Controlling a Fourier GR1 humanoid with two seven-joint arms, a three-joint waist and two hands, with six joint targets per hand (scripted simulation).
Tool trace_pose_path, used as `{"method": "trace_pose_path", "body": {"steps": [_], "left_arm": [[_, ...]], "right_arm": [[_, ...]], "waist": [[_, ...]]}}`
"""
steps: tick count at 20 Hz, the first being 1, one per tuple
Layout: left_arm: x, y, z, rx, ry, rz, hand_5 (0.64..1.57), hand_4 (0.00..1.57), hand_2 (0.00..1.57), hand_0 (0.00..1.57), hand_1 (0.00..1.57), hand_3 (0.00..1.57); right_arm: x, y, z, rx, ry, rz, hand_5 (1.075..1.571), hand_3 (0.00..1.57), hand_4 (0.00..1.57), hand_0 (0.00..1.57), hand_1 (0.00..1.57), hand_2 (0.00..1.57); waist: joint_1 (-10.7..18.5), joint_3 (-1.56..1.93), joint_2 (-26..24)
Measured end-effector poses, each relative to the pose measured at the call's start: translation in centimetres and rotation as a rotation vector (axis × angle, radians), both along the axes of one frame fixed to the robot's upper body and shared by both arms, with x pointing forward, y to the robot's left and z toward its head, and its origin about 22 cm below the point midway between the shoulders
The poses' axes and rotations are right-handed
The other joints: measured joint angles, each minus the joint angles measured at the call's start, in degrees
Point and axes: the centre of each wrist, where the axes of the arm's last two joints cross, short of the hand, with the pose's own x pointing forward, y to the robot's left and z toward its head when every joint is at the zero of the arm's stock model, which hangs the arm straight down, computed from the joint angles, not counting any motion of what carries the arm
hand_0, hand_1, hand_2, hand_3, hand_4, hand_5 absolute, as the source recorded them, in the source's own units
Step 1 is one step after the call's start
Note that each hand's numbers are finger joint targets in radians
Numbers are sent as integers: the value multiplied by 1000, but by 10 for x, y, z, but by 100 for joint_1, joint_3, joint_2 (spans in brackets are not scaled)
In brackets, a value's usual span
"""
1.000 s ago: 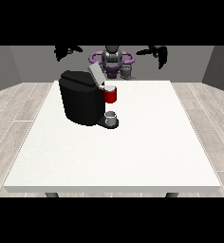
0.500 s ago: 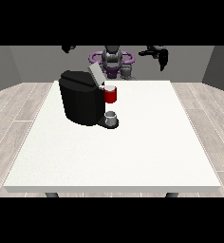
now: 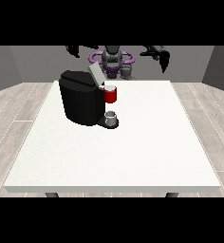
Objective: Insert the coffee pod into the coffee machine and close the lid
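The black coffee machine (image 3: 80,102) stands on the left half of the white table (image 3: 147,142), its grey lid (image 3: 95,73) tilted up and open. A red pod holder (image 3: 111,95) juts from its front over a small grey cup (image 3: 112,118). The coffee pod seems to sit in the red holder, its pale top showing. The hand at the view's right (image 3: 162,58) hangs in the air behind the far right of the table, fingers pointing down, holding nothing. The hand at the view's left (image 3: 74,50) is raised behind the machine, away from it.
The robot's torso (image 3: 112,59) with purple shoulders is behind the far edge. The table's near half and right side carry nothing. Grey wooden floor surrounds the table.
The hand at the view's right has sunk a little. The hand at the view's left has shifted slightly towards the robot's middle. Machine, cup and pod have not moved.
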Motion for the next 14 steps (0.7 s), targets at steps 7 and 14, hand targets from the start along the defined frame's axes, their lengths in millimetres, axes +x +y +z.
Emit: {"method": "trace_pose_path", "body": {"steps": [7, 14], "left_arm": [[-6, -1, 23, 6, -50, 4, 1571, 0, 0, 0, 0, 0], [-15, 4, 28, 20, -89, 37, 1571, 0, 0, 0, 0, 0]], "right_arm": [[21, -10, 5, 33, -6, 8, 1571, 0, 0, 0, 0, 0], [39, 4, 12, 35, -12, 35, 1571, 0, 0, 0, 0, 0]], "waist": [[44, 1, 456], [-70, -1, 792]]}}
